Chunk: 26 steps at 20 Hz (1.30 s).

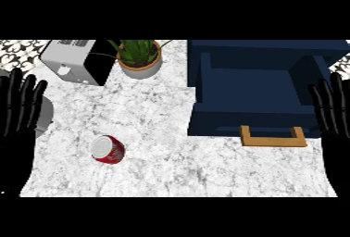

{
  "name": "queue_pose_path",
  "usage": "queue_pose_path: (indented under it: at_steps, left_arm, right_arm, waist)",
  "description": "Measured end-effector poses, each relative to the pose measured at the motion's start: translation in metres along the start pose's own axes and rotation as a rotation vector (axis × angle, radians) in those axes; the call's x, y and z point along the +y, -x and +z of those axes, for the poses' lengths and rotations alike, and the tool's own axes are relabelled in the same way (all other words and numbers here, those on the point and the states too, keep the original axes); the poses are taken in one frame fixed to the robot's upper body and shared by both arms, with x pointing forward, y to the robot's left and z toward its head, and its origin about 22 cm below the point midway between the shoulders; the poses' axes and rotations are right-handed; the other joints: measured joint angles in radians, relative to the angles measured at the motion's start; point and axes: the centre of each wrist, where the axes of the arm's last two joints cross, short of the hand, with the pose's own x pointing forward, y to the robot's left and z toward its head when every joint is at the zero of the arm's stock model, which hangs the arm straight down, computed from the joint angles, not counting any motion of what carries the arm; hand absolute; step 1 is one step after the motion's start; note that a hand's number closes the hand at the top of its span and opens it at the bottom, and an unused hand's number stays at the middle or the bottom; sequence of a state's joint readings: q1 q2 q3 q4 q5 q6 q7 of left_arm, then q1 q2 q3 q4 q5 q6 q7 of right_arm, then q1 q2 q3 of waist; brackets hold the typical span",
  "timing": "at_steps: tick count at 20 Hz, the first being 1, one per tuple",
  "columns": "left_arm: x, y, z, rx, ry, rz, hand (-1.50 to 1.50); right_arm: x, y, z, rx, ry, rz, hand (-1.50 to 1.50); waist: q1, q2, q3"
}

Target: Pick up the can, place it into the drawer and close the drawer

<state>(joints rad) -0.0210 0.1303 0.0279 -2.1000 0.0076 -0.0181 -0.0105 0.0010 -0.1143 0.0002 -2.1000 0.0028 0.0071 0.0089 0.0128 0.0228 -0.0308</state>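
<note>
A red can (pixel 108 149) with a silver top lies on the marble counter (pixel 157 166), left of centre. A dark blue drawer (pixel 256 90) stands pulled open at the upper right, its wooden handle (pixel 272 137) facing the near edge. At the left edge my left hand (pixel 19 111) rests open, fingers up, well apart from the can. At the right edge my right hand (pixel 332 113) rests open too, beside the drawer's right wall. Neither hand holds anything.
A potted green plant (pixel 139 58) stands at the back, between a grey toaster (pixel 70 60) at the upper left and the drawer. Part of a grey round object (pixel 45 115) shows behind my left hand.
</note>
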Motion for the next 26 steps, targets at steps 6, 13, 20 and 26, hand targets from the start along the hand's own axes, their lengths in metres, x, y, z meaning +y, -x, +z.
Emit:
queue_pose_path:
  at_steps: [6, 13, 20, 26]
  left_arm:
    - [-0.022, 0.000, -0.002, -0.066, 0.414, 0.274, -1.50]
    - [0.011, 0.017, 0.024, 0.181, 0.822, 0.317, -1.50]
    - [0.062, 0.018, 0.023, 0.243, 0.910, 0.345, -1.50]
    - [0.082, 0.017, 0.016, 0.286, 0.900, 0.360, -1.50]
  right_arm:
    - [0.005, -0.001, -0.005, -0.019, 0.000, -0.002, -1.50]
    - [-0.010, 0.014, 0.013, 0.237, 0.084, 0.006, -1.50]
    - [-0.020, 0.011, 0.033, 0.299, 0.104, 0.009, -1.50]
    - [-0.023, 0.015, 0.047, 0.311, 0.109, 0.014, -1.50]
  waist:
    - [-0.029, -0.016, 0.020]
    - [-0.020, -0.020, 0.028]
    - [-0.015, -0.023, 0.030]
    - [-0.015, -0.023, 0.031]
